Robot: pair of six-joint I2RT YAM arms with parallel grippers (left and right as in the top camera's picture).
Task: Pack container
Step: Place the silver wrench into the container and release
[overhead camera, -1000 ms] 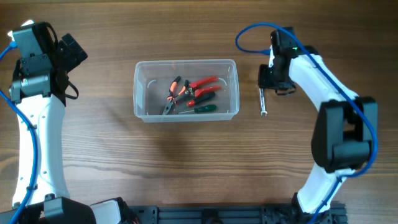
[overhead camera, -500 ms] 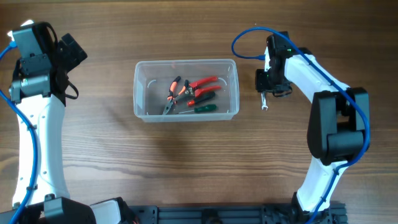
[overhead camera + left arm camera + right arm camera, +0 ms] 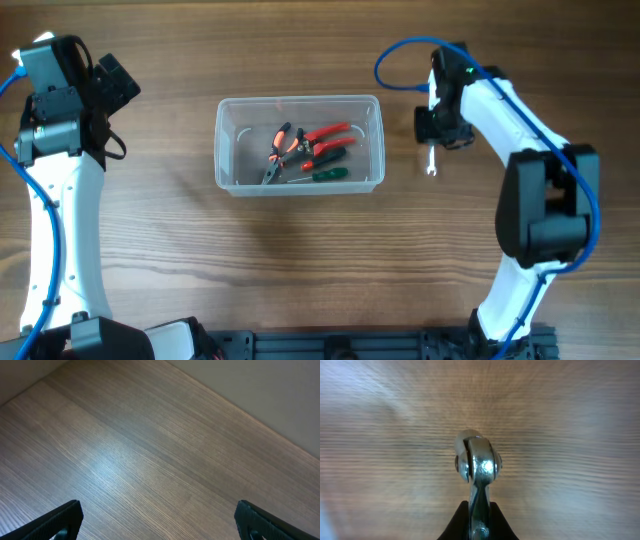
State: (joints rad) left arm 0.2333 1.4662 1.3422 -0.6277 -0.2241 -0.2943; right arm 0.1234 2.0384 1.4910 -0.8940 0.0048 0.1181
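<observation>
Right fingers (image 3: 438, 134): clamped on the shank of a metal wrench (image 3: 476, 457), head sticking out past the tips, desk (image 3: 580, 415) blurred behind it. Container (image 3: 298, 101): on the desk, near these fingers off to one side, holding red-handled pliers (image 3: 318, 140) and a green-handled screwdriver (image 3: 325, 174). Left fingers (image 3: 112, 82): well beyond the container, spread wide, nothing between them
</observation>
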